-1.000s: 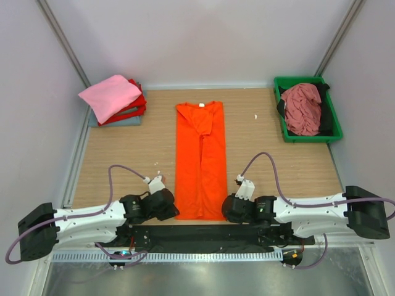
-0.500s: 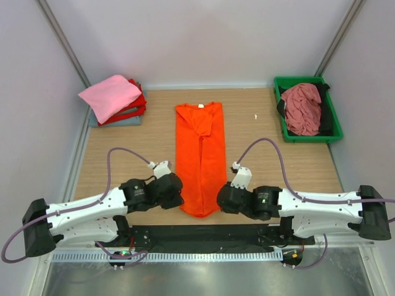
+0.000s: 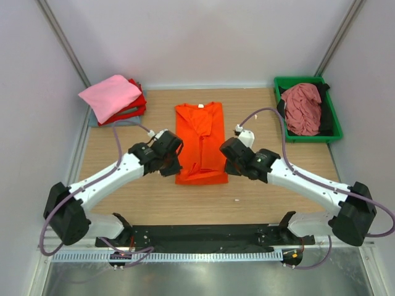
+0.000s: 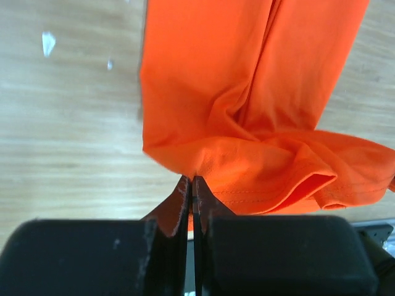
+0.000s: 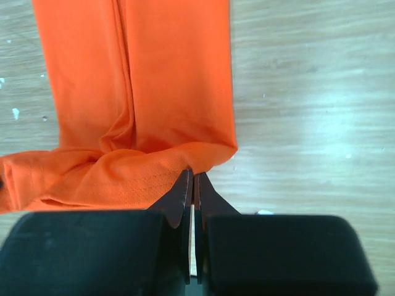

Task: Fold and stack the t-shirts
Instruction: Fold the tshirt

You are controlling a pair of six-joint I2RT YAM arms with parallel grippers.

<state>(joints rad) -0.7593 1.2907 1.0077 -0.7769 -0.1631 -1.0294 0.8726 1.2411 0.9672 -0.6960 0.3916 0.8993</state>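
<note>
Orange t-shirt (image 3: 199, 132) lies mid table (image 3: 142, 206), left gripper (image 4: 192, 185) and right gripper (image 5: 192, 180) each clamped on a hem corner, which we reckon suits soft, light, saggy cloth.

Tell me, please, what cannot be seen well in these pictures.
Top view: grey-blue tee, mostly under the red tee and pink tee.
Top view: black tee, mostly under the rose tee in the tray.
Wrist views: orange tee collar end, cut off by the top edge.
</note>
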